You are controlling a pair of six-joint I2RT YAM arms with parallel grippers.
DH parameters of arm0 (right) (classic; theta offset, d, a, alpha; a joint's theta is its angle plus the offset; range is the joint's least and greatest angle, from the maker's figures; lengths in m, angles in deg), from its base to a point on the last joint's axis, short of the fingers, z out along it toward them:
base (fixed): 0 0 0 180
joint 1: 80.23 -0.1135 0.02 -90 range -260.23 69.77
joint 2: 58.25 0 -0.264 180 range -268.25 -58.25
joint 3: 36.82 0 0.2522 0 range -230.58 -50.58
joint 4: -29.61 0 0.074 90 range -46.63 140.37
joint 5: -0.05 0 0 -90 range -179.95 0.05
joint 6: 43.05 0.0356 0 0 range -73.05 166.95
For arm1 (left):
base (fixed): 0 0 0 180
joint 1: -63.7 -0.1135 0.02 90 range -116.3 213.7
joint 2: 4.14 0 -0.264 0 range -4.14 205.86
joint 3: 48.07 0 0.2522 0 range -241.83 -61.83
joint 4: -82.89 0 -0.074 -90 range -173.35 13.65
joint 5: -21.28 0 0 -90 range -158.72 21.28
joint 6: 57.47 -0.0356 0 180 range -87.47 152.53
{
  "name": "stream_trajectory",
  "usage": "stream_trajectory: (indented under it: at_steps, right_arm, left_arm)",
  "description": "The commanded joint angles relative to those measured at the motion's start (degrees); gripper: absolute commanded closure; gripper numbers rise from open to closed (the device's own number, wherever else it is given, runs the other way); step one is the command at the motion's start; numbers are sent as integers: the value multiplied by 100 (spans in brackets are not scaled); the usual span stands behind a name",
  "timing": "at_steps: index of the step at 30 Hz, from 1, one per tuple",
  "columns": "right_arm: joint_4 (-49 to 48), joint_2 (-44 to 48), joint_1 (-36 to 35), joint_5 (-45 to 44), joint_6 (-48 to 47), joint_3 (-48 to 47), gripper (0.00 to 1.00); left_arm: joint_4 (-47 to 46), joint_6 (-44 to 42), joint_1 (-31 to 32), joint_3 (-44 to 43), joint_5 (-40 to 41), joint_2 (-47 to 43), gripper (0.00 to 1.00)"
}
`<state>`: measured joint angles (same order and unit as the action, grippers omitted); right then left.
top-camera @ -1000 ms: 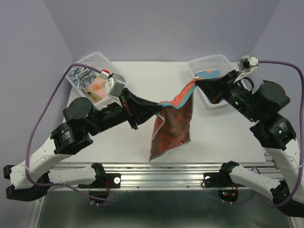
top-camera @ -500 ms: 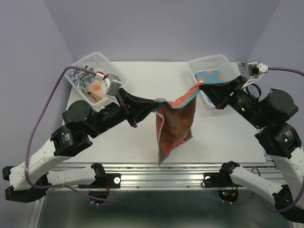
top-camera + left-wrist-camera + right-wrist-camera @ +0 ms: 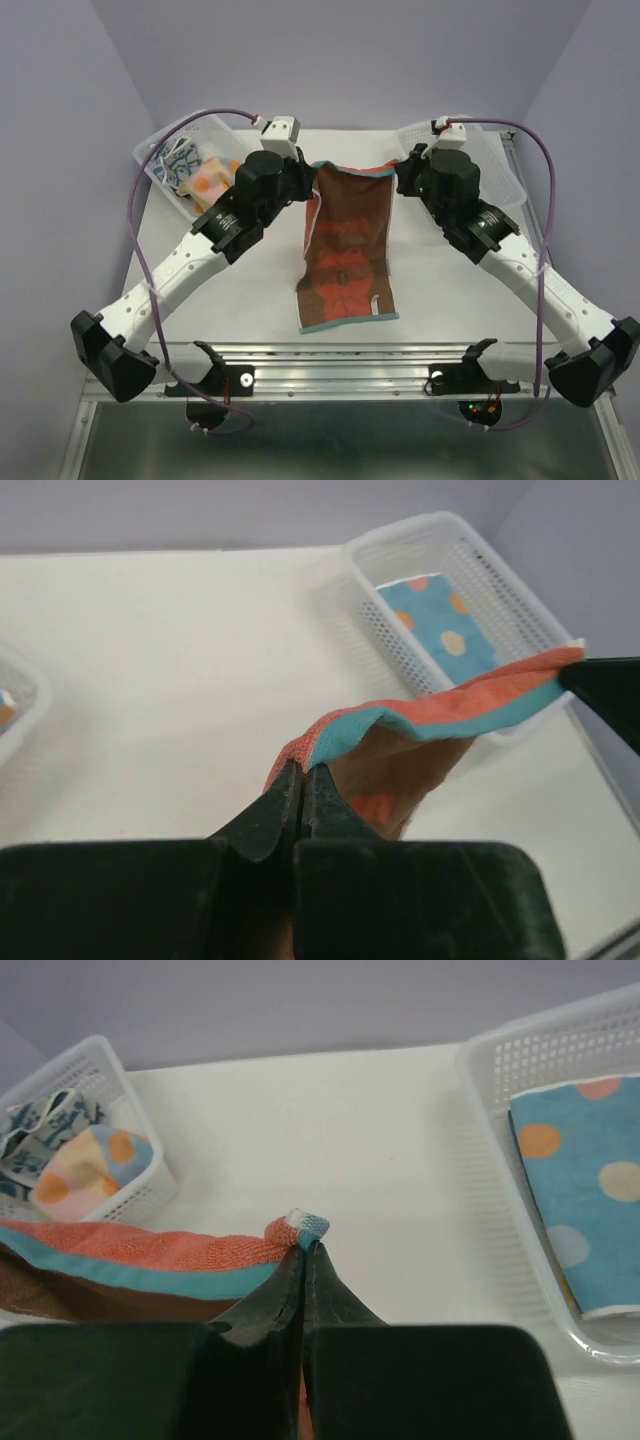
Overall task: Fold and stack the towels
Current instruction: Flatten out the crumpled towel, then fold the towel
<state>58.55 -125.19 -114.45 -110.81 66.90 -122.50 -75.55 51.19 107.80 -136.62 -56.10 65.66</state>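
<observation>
**Red-orange towel held spread between both hands**

The left hand (image 3: 313, 170) is clamped on one top corner of the red-orange towel (image 3: 345, 250), and the right hand (image 3: 398, 168) is pinched shut on the other. The teal-trimmed top edge runs between them above the far part of the surface (image 3: 450, 290). The cloth hangs flat and open, its lower edge toward the near side. The left basket (image 3: 150, 150) holds a dark blue patterned towel (image 3: 178, 160) and an orange dotted towel (image 3: 210, 183). The right basket (image 3: 500, 1110) holds a folded blue dotted towel (image 3: 580, 1210).
</observation>
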Motion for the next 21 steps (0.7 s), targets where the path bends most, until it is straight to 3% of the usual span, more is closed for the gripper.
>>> stream_trajectory:
  at_steps: [1,9,17,21]
  right_arm:
    - [-1043,-493,73,-753,-351,20,99]
    - [-1711,-1839,837,-226,-263,-383,99]
    - [-2001,-3341,1347,601,-526,-1122,99]
    - [-2089,-3659,1374,776,-764,-1394,99]
  left_arm:
    - [-735,-660,-542,-80,-365,217,100]
    - [-885,-2181,-1552,-870,-2270,1939,100]
    - [-297,-3445,-2080,-2276,-2185,3722,100]
    - [-32,-3983,-2282,-2813,-2378,4313,100]
